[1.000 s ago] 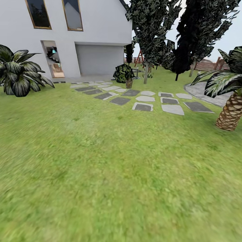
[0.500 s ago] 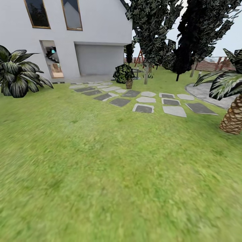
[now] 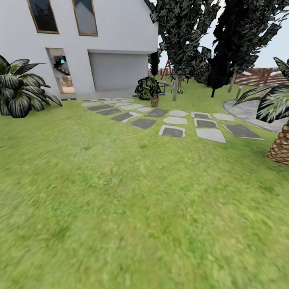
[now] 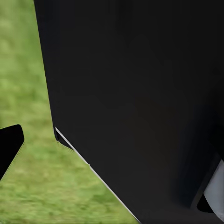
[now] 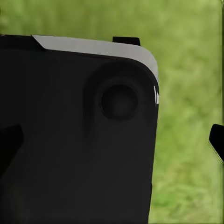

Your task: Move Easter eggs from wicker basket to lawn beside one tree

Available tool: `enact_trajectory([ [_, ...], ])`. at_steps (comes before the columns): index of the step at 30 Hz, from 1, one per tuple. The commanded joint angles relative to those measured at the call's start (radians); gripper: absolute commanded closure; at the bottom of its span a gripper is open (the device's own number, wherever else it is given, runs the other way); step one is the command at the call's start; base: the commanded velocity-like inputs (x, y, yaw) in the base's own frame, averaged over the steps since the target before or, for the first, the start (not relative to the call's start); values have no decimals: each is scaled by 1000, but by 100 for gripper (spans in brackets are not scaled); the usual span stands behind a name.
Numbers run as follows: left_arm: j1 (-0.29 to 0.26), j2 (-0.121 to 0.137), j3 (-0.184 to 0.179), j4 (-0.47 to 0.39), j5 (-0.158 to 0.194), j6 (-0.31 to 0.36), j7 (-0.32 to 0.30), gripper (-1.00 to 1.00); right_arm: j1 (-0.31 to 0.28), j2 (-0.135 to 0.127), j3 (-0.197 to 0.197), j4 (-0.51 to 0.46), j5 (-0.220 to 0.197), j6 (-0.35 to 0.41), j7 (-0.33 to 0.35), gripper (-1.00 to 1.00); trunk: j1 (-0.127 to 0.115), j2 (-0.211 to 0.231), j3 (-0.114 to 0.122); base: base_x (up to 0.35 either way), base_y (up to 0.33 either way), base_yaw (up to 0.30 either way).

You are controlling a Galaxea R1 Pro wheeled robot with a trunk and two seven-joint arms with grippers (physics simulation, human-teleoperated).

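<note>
**Mia:** What is the robot's head camera showing?

**Ben:** The lawn (image 3: 132, 208) is spreading wide and green from near to far. Grey stepping stones (image 3: 172, 131) are lying in a row across the grass, far off, running from the middle to the right.

**Mia:** Is a tree standing there?

**Ben:** Yes. The tree (image 3: 175, 86) with the pale, straight trunk is standing far away, just behind the stones, with dark jagged leaves on top. A round dark bush (image 3: 147, 87) in a pot (image 3: 154, 100) is sitting just to its left. A short palm (image 3: 282, 146) with a scaly brown trunk is poking in at the right edge, nearer than the tree.

**Mia:** What else is showing?

**Ben:** A white house (image 3: 80, 44) is standing far on the left, with a grey garage door (image 3: 118, 71). A big leafy plant (image 3: 18, 90) is growing at the left edge. A wooden fence (image 3: 257, 78) is running far off on the right.

**Mia:** What are the grippers doing?

**Ben:** In each wrist camera a big black part of the robot is blocking most of the picture, with grass blurring behind it. A dark finger tip is peeking in at the sides of each. Whether the left gripper and the right gripper are apart or together, nobody can tell.
</note>
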Motion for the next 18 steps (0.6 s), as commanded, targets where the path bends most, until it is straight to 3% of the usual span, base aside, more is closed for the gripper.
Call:
enact_trajectory([
  [1, 1, 0, 1, -2, 1, 0, -1, -100, 0, 0, 1, 1, 2, -3, 0, -100, 1, 0, -1, 325, 0, 0],
  [18, 1, 0, 1, -2, 1, 0, -1, -100, 0, 0, 1, 0, 2, -3, 0, -100, 1, 0, -1, 325, 0, 0],
])
